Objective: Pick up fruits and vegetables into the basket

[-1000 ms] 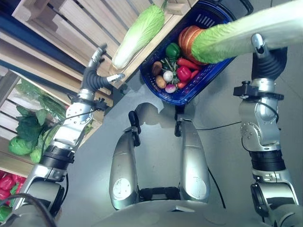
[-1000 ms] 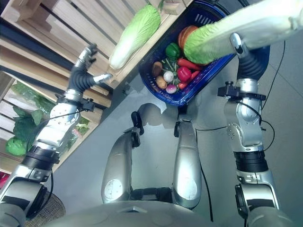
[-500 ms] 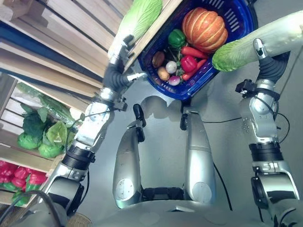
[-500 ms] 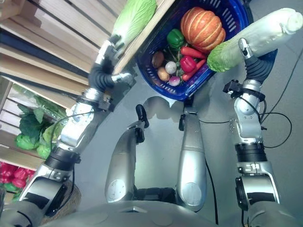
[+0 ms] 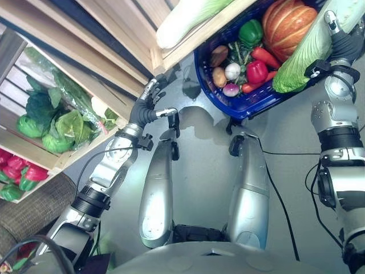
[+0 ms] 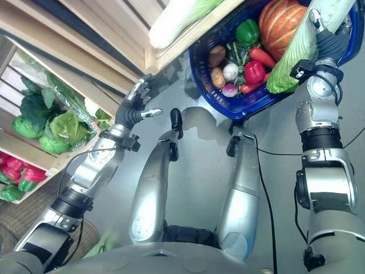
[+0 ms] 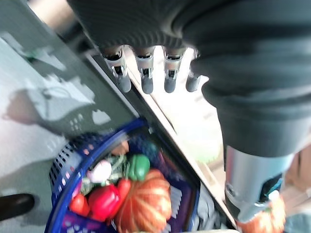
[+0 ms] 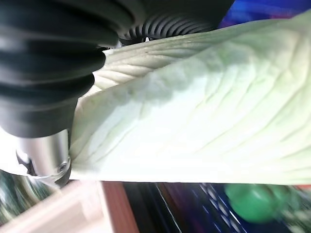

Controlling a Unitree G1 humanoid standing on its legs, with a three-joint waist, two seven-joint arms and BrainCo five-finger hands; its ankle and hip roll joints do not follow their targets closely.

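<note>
Overhead, the right hand [image 5: 336,25] gripped a napa cabbage [image 5: 305,54] above the blue basket [image 5: 251,105] of vegetables, while the left hand [image 5: 147,105] hung slack-fingered beside the wooden shelf [image 5: 114,54]

Cabbage [image 5: 302,57] now down over basket [image 5: 251,105]

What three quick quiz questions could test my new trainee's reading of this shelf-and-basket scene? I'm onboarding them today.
1. True or false: the pumpkin lies inside the blue basket.
2. Which hand carries the napa cabbage?
   A. left hand
   B. right hand
3. Fill in: a second napa cabbage lies on the wooden ____.

Key: 1 true; 2 B; 3 shelf.
</note>
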